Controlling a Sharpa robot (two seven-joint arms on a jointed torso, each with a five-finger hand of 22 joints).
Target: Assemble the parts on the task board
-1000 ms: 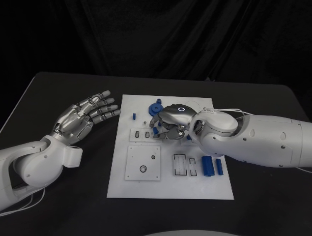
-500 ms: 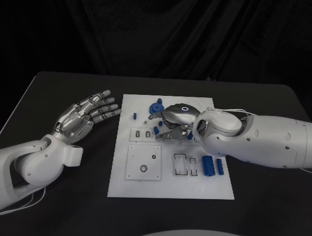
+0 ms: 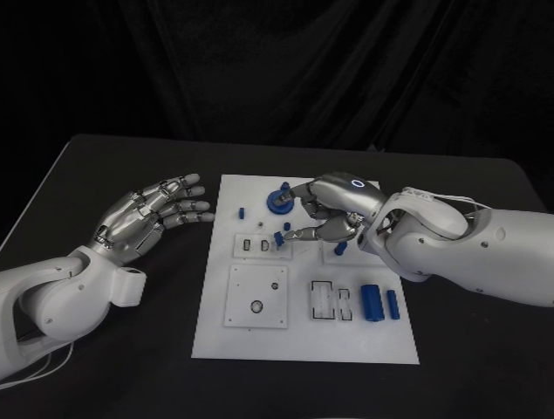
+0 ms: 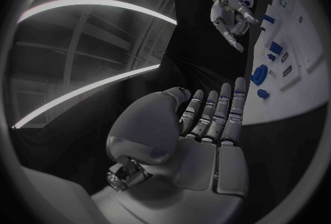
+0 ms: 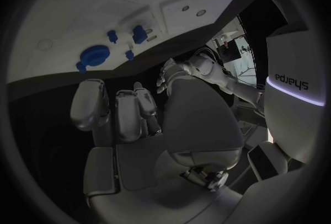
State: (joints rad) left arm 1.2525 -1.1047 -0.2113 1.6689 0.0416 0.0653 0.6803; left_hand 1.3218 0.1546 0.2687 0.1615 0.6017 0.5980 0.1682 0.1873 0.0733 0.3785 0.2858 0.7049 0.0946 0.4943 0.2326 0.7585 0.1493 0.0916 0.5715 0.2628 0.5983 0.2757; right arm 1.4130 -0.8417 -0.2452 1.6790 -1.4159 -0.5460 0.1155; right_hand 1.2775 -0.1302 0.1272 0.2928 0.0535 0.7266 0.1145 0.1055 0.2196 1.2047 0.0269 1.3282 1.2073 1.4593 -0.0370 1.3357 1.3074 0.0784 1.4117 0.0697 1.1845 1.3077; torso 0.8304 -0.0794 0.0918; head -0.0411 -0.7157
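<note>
Parts (image 3: 376, 301) sit scattered across the task board (image 3: 304, 339) mid-frame, my right hand (image 3: 324, 208) curled over its upper middle, grasp I can't tell, left hand (image 3: 151, 214) spread empty at left; I'd risk knocking the blue round piece (image 3: 278, 202).

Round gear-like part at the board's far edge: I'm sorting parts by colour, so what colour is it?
Blue. The round gear-like part shows best in the head view, on the white task board.

The task board (image 3: 304, 330) is white on the black worktop (image 3: 100, 166). The parts (image 3: 372, 301) are blue. Both arms are white, the left hand (image 3: 151, 215) and right hand (image 3: 331, 205) silver.
</note>
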